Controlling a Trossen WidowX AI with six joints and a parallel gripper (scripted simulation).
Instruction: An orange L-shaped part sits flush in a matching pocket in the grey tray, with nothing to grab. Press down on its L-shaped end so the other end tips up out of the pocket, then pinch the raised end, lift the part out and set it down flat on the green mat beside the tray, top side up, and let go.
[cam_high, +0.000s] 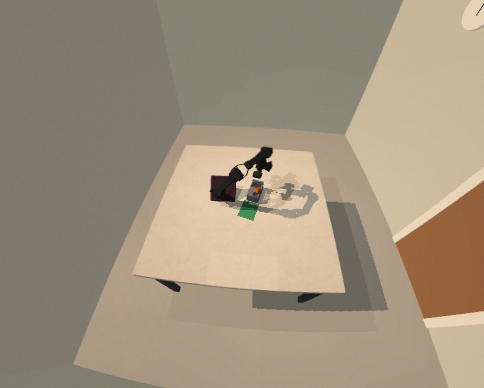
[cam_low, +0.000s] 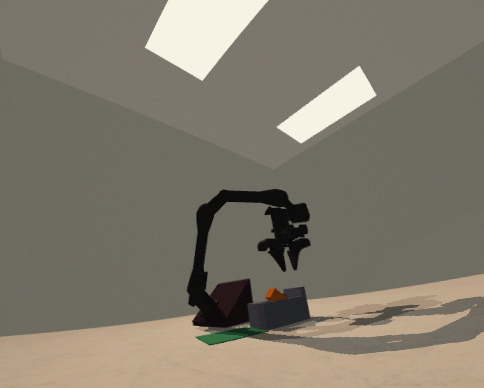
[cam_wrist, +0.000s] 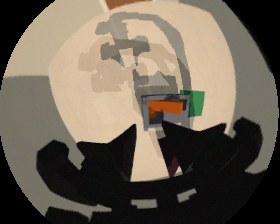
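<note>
The orange L-shaped part (cam_high: 257, 190) (cam_low: 273, 294) (cam_wrist: 167, 106) sits tilted in the grey tray (cam_high: 253, 199) (cam_low: 277, 314) (cam_wrist: 145, 117). Its end toward the green mat (cam_high: 247, 211) (cam_low: 220, 337) (cam_wrist: 198, 103) stands up above the tray wall in the exterior view; its L-shaped end slopes down into the pocket. Dark pocket floor shows beside it in the wrist view. The mat lies flat by the tray's end and holds nothing. My gripper (cam_low: 290, 270) (cam_wrist: 149, 125) is partly open and empty, pointing down well above the tray, over the side away from the mat.
A dark maroon wedge-shaped block (cam_high: 227, 192) (cam_low: 235, 302) stands beside the tray near the arm's base. The tray has a higher wall section at its end away from the mat. The arm's shadows fall across the table (cam_high: 200, 240) around the tray.
</note>
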